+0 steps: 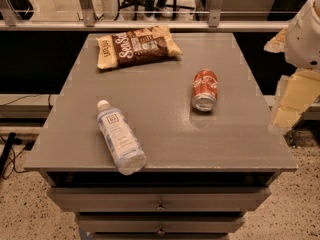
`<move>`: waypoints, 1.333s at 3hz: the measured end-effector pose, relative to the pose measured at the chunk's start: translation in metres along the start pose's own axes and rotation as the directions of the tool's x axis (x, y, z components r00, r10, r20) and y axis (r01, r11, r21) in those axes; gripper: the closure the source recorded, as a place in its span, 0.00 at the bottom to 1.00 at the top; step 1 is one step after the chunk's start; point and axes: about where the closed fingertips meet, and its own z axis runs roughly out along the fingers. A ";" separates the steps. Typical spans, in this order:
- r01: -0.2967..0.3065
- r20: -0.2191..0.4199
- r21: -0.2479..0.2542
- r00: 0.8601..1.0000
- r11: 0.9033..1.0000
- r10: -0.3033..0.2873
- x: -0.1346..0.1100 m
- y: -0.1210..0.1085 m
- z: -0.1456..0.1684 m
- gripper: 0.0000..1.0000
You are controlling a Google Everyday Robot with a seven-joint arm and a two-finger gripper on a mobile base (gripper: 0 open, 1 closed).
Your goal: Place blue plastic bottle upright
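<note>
Blue plastic bottle [119,137] lying flat on table [165,139], front-left | long axis diagonal, cap far-left, base at near edge | claw [291,103] beyond right edge, open and empty

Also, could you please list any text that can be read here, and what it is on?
"SeaSa", rest unclear, on the snack bag.
Red can: white script, too blurred to read.
Blue plastic bottle: label print too small.
Gripper, at the far right edge: no text.

The claw [286,115] hangs at the far right, below the white wrist [307,34].
</note>
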 end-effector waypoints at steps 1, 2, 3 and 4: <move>0.000 0.000 0.000 1.000 1.000 0.000 0.000 0.000 0.000 0.00; -0.051 0.016 -0.006 0.999 0.999 0.051 -0.019 0.003 0.005 0.00; -0.095 0.035 -0.040 0.995 0.995 0.096 -0.081 0.007 0.022 0.00; -0.136 0.048 -0.072 0.989 0.988 0.140 -0.145 0.005 0.037 0.00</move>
